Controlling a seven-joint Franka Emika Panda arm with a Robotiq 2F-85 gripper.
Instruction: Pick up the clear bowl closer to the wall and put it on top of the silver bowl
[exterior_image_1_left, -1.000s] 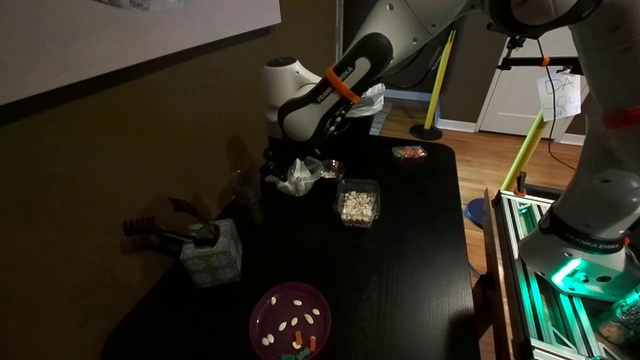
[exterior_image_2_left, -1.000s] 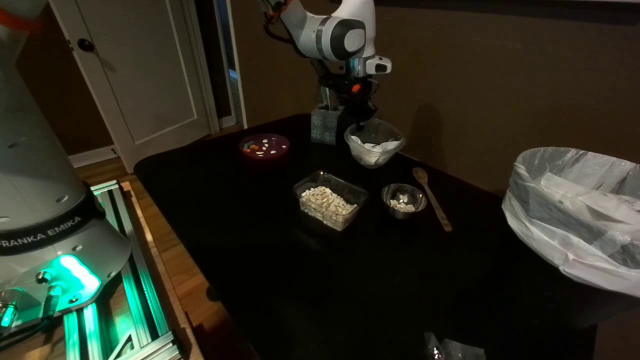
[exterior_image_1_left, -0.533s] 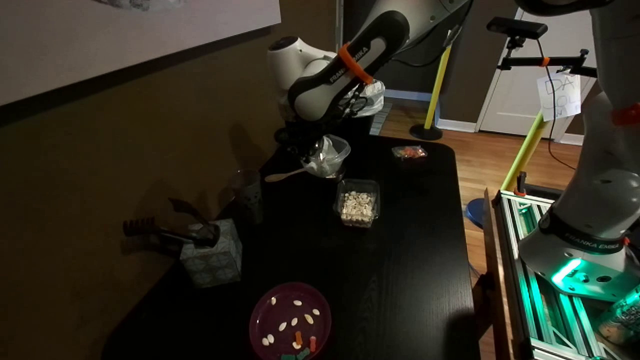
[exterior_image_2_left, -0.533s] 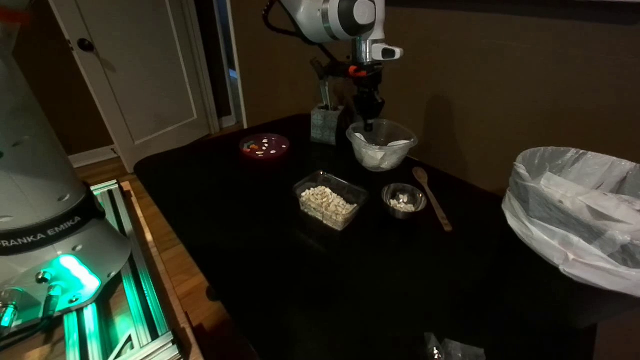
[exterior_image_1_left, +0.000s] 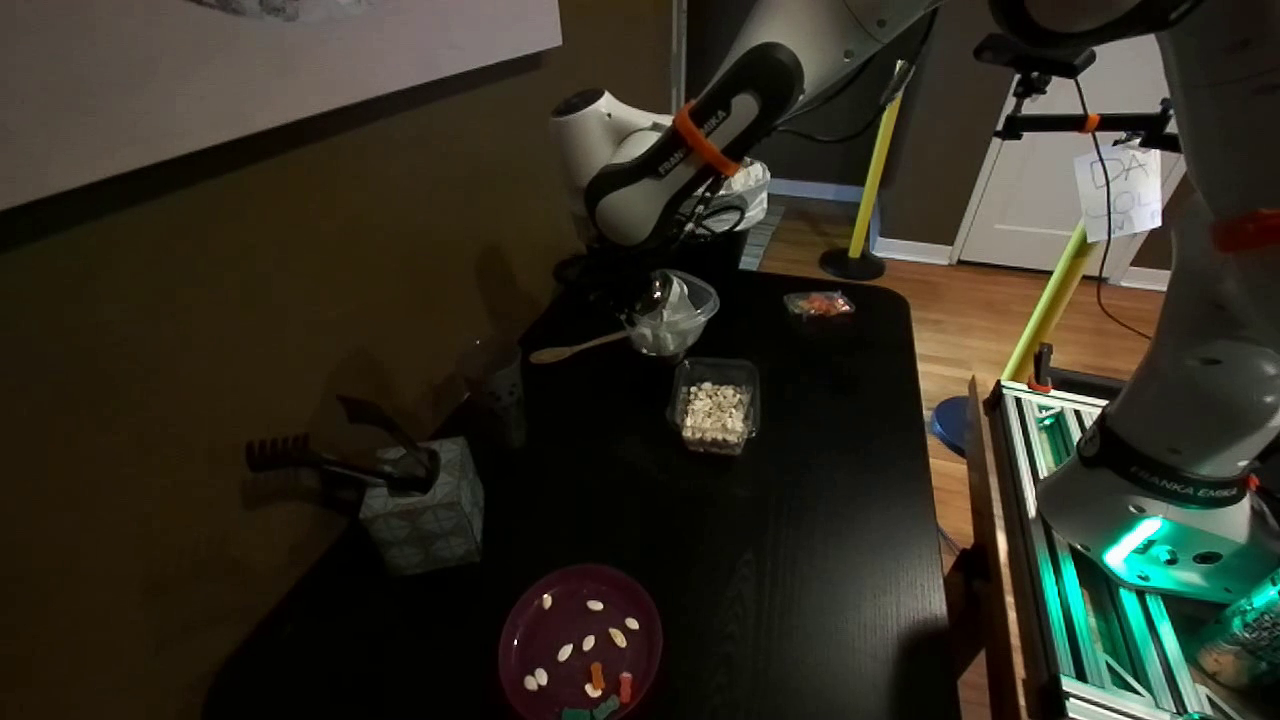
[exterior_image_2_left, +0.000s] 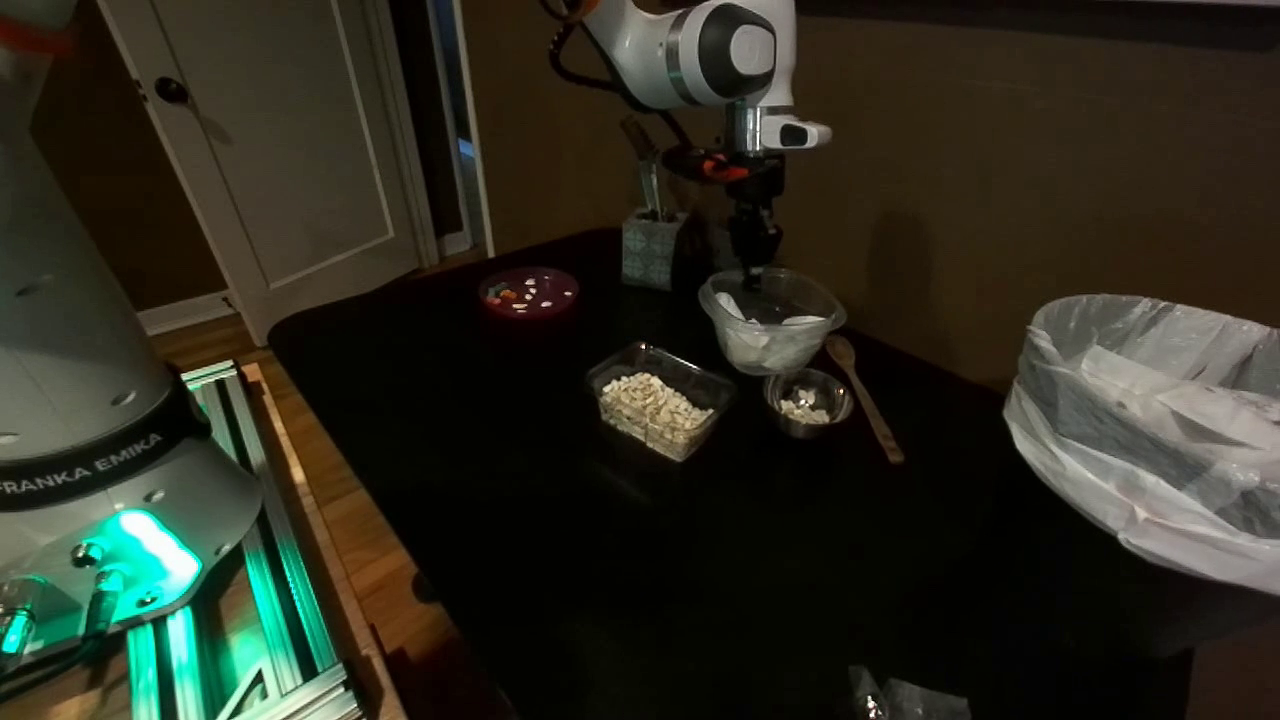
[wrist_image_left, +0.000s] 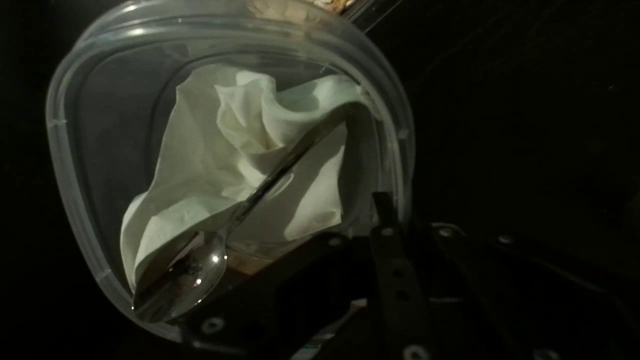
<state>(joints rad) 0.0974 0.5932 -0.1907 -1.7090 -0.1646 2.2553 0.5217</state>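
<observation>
Pinching the clear bowl (wrist_image_left: 65, 165) by its rim; the fingers (wrist_image_left: 384, 211) nearly meet.

Claw (exterior_image_2_left: 753, 279) and clear bowl (exterior_image_2_left: 775, 346) shifted nearer silver bowl (exterior_image_2_left: 806, 429).

Narrow gap between tub (exterior_image_2_left: 695, 378) and silver bowl (exterior_image_2_left: 802, 430)

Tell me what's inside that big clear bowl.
A crumpled white sheet lies in the clear bowl, a shiny spoon slanting across it. What the sheet covers is hidden; in the wrist view the gripper blocks one corner.
</observation>
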